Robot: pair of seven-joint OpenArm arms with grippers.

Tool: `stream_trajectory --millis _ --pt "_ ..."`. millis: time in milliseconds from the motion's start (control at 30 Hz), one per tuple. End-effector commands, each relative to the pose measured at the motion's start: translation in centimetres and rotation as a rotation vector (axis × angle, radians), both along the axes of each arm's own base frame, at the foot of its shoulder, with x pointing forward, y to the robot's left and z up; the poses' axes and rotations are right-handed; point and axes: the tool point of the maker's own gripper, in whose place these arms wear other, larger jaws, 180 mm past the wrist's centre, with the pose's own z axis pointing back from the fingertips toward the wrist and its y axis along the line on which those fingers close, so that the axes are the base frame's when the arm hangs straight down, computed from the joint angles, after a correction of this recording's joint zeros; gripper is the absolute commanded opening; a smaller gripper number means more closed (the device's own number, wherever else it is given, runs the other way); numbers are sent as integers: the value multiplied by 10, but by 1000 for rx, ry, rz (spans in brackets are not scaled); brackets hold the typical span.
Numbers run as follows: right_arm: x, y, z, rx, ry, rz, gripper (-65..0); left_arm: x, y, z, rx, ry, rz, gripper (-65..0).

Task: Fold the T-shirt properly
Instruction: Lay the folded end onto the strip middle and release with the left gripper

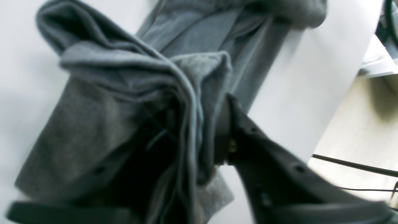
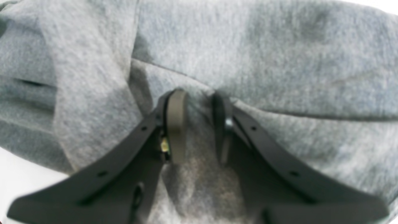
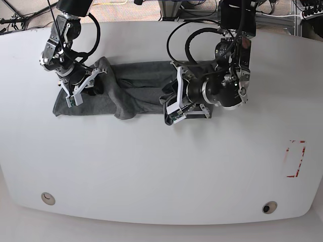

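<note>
The dark grey T-shirt (image 3: pixel 136 85) lies crumpled in a long band across the far left half of the white table (image 3: pixel 151 166). My right gripper (image 3: pixel 83 88) is at the band's left end. The right wrist view shows my right gripper (image 2: pixel 198 95) partly open, with T-shirt (image 2: pixel 279 62) seen beyond both pads. My left gripper (image 3: pixel 171 101) is at the band's right end. In the left wrist view, a thick bundle of T-shirt (image 1: pixel 93 140) fills my left gripper (image 1: pixel 186 133). One finger (image 1: pixel 222 130) shows against the folds; cloth hides the other.
A red rectangular mark (image 3: pixel 295 159) sits near the table's right edge. Two small round holes (image 3: pixel 48 197) (image 3: pixel 269 207) are near the front edge. Cables and equipment crowd the far edge behind both arms. The table's edge with floor (image 1: pixel 357 133) beyond it shows in the left wrist view.
</note>
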Motion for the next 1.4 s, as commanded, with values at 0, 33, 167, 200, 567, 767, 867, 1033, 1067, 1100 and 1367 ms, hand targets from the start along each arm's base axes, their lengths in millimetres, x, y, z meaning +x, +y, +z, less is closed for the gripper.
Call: stream_trajectory --millis 0,33,167,200,567,767,867,1033,1067,1100,1367 --pt "-3 -3 -2 -29 26 11 -510 6 -11 16 -54 -39 -10 -401" --pt "-3 -3 -2 -29 26 11 -510 7 -12 17 -59 -41 -10 -371" --pt "-3 -3 -2 -29 26 11 -510 13 -25 31 -95 -63 -16 -272" --pt "-3 -3 -2 -29 26 11 -510 14 -27 32 -96 -62 -20 -264" --pt "-1 -3 3 -41 18 17 -510 29 -36 69 -208 -112 -38 -264" --pt "10 1 39 -108 -52 48 -507 53 27 46 -33 -129 91 -267" --pt "20 6 71 -159 -119 58 -504 55 59 33 63 -129 126 -286" --pt "26 12 103 -217 -155 66 -458 44 93 11 106 -106 168 -492" --pt "27 14 105 -218 -152 65 -426 42 98 9 107 -106 175 -539" --pt "27 13 107 -218 -152 55 -393 39 101 5 111 -98 180 -575" --pt "28 -19 116 -177 -171 -122 -84 16 124 -43 141 51 205 -611"
